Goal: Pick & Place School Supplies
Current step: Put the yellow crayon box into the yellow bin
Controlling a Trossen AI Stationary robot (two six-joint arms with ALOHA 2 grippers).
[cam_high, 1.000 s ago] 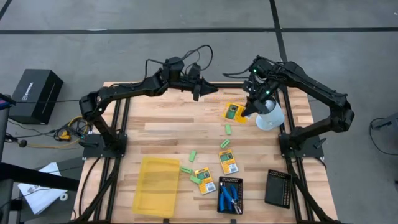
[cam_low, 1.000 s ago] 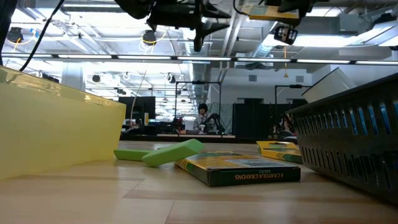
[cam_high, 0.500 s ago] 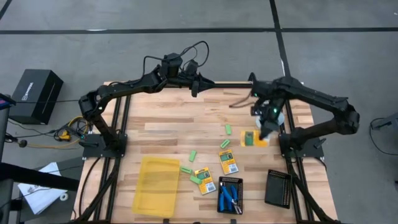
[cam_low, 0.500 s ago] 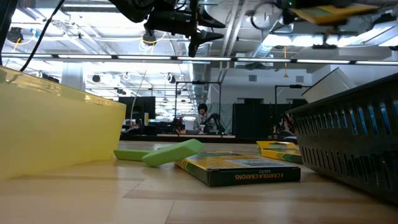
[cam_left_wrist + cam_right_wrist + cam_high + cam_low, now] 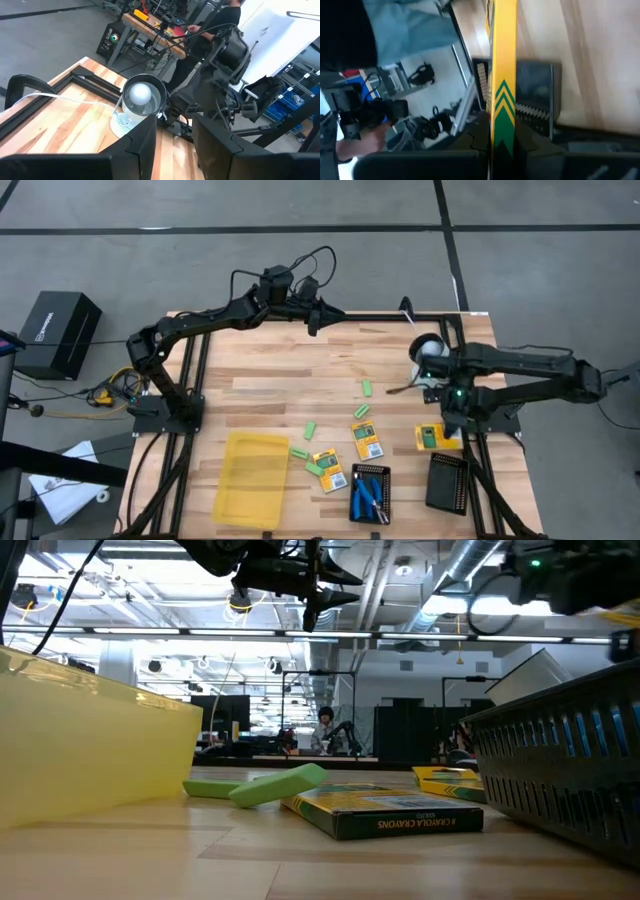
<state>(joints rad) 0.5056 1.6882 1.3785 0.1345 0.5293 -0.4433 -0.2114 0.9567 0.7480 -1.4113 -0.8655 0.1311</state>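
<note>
My right gripper (image 5: 446, 428) is shut on a flat yellow pack with green print (image 5: 430, 439). It holds the pack above the table's right side, just beyond the far end of an empty black ribbed tray (image 5: 447, 481). Two more packs (image 5: 367, 440) (image 5: 329, 470) lie flat on the wood, with several green blocks (image 5: 311, 430) scattered around them. Blue-handled scissors (image 5: 368, 493) lie in a second black tray. My left gripper (image 5: 322, 316) hovers open and empty over the table's far edge. My right gripper pinches the pack between its two fingers (image 5: 532, 145). The wrist view shows the pack edge-on, its thin yellow and green edge (image 5: 503, 131) running out past the fingers. The fingers slant down from the table's far right. The pack is lifted clear of the table.
A translucent yellow tray (image 5: 251, 478) stands near the front left. A small lamp with a round white bulb (image 5: 430, 350) sits at the far right, under the right arm. Black frame rails run along the table's left, right and far edges.
My right gripper has carried the pack from the far right of the table toward the near edge and downward, turning as it went, and has stayed shut on the pack. It now hangs just beyond the empty black tray.
</note>
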